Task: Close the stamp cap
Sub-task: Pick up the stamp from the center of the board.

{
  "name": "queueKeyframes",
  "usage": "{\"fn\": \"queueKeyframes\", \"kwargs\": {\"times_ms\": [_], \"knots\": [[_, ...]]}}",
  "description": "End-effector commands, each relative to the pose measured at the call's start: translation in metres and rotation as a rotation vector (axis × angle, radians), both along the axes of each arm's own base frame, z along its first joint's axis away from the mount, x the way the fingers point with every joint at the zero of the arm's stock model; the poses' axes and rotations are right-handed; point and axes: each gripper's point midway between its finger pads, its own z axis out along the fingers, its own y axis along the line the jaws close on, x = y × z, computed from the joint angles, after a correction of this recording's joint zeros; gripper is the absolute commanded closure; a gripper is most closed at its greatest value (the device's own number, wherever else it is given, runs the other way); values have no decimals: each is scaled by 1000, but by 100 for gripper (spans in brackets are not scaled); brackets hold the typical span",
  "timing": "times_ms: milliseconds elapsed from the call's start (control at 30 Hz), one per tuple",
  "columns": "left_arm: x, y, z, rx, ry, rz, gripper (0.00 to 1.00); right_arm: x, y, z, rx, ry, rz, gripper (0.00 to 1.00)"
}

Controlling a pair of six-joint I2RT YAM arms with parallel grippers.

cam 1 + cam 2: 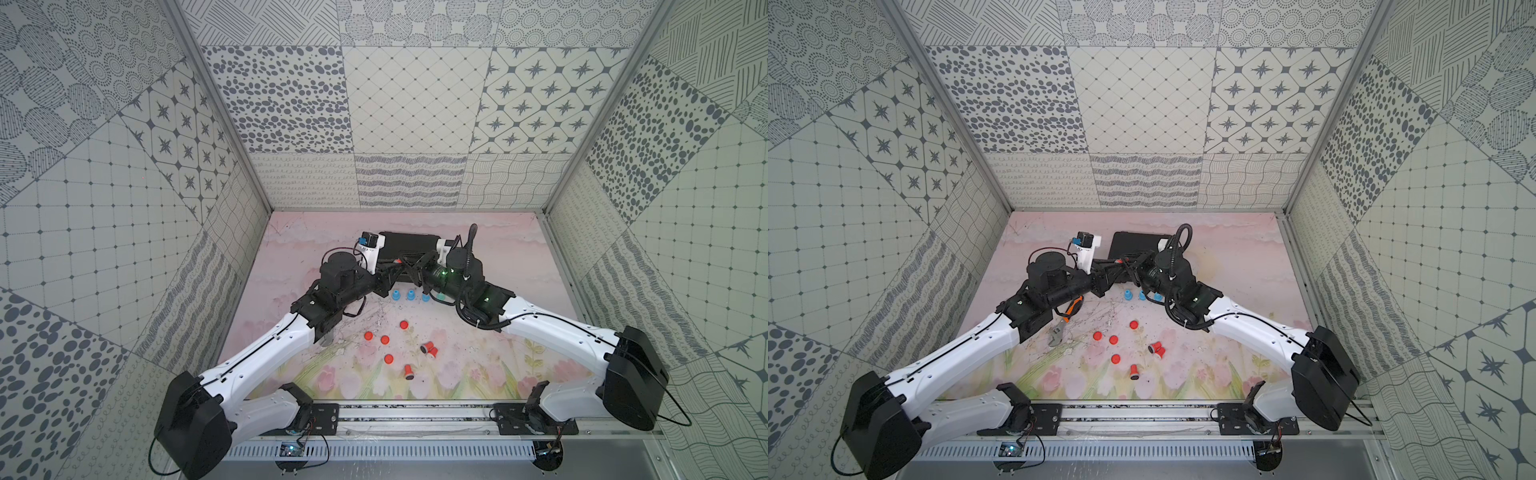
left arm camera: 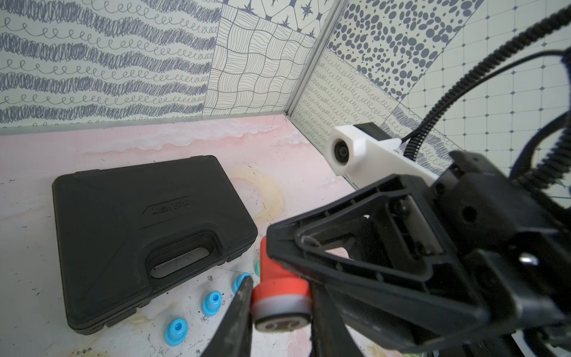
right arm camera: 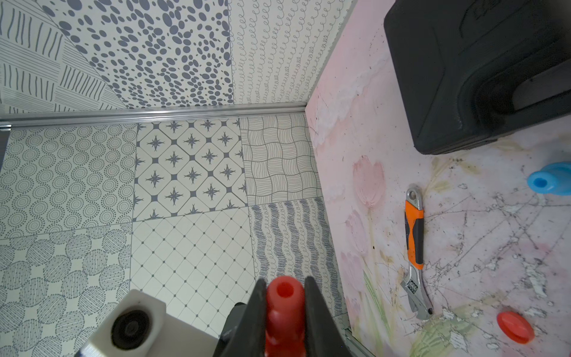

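- The left gripper has its two black fingers shut tight on the fat end of the red stamp.
- The right gripper pinches the thin, round handle of the same stamp. One finger presses on each side.
- The stamp hangs in the air between the two grippers, above the table and just in front of the black case.
- The stamp is smooth red plastic. Its wide end has a pale ring and a pale flat face.
- The case is hard, bumpy plastic with a hole for a handle.
- Small blue stamps stand near the case, shaped like little bells.
- Round red caps lie flat on the flowery table, well apart from the held stamp.
- A shiny metal wrench with an orange grip lies by itself.
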Motion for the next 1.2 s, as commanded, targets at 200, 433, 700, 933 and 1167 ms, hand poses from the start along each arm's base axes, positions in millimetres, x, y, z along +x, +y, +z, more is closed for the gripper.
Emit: {"fn": "queueKeyframes", "kwargs": {"times_ms": [200,433,700,933,1167], "knots": [[-52,-4,49,70,-327,-253,92,-26,-17,49,-28,-253,173,55],[-88,11,61,202,-548,-350,94,-60,-18,82,-46,-395,400,52],[-113,20,68,249,-773,-399,99,-101,-13,92,-58,-445,628,52],[-123,19,71,230,-821,-432,100,-126,0,98,-34,-487,750,52],[-126,17,75,202,-825,-448,100,-134,14,89,-41,-464,805,59]]}}
